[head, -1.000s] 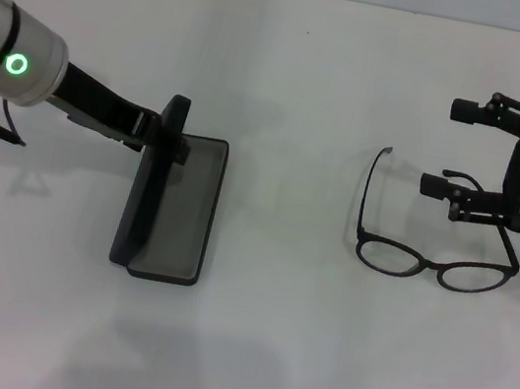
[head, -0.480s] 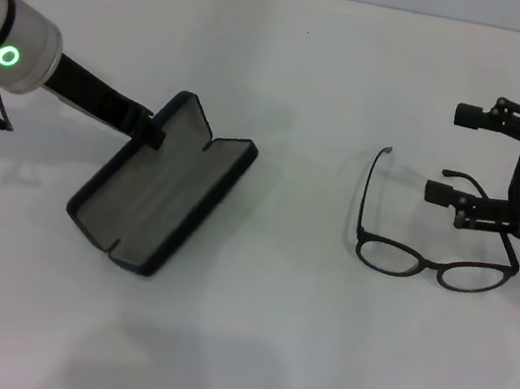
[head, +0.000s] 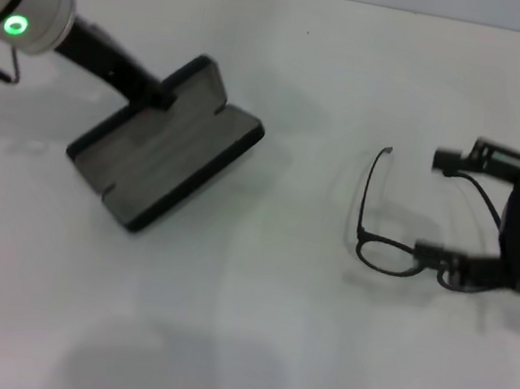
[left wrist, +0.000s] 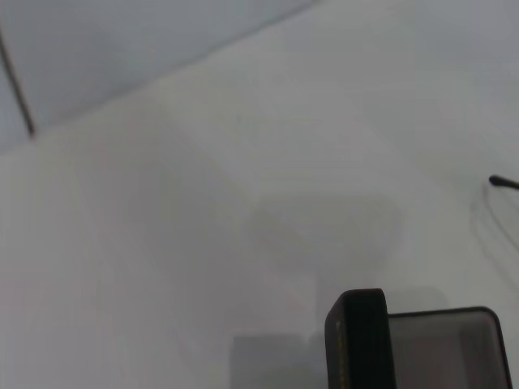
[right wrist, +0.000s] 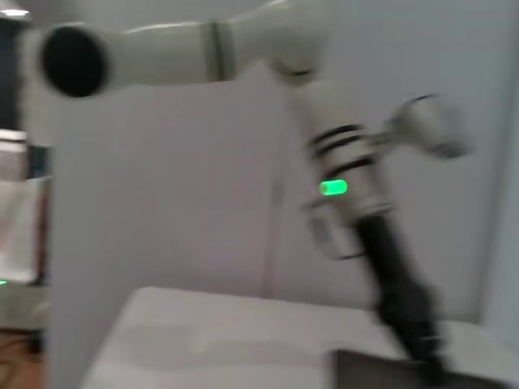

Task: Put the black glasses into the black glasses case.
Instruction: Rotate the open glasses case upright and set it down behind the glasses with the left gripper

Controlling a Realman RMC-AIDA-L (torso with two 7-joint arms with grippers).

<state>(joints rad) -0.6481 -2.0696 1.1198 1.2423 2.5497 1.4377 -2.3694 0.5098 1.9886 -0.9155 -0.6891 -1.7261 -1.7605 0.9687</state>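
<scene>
The black glasses case (head: 165, 154) is held open above the white table (head: 247, 332), on the robot's left side, with its grey inside facing up. The left gripper (head: 162, 95) is at the far edge of the case, touching the lid, and it looks like it is pinching that edge, though the fingers are too dark against the case to be sure. In the left wrist view only 1 corner of the case (left wrist: 413, 344) shows. The black glasses (head: 404, 229) are on the robot's right side, well apart from the case, with nothing inside the case yet. Their 2 round lenses face the robot and both thin arms point away. The right gripper (head: 461, 213) is well above the glasses with its jaws spread wide: 1 finger sits above the frame at the near side, and the other is above the far end of 1 temple arm. It is not around the glasses and has not squeezed them. So the opening part looks done. What is left is the big part: grab the glasses, carry them over to the case, and lay them inside. The thin frame could slip or twist if the pinch is off.
</scene>
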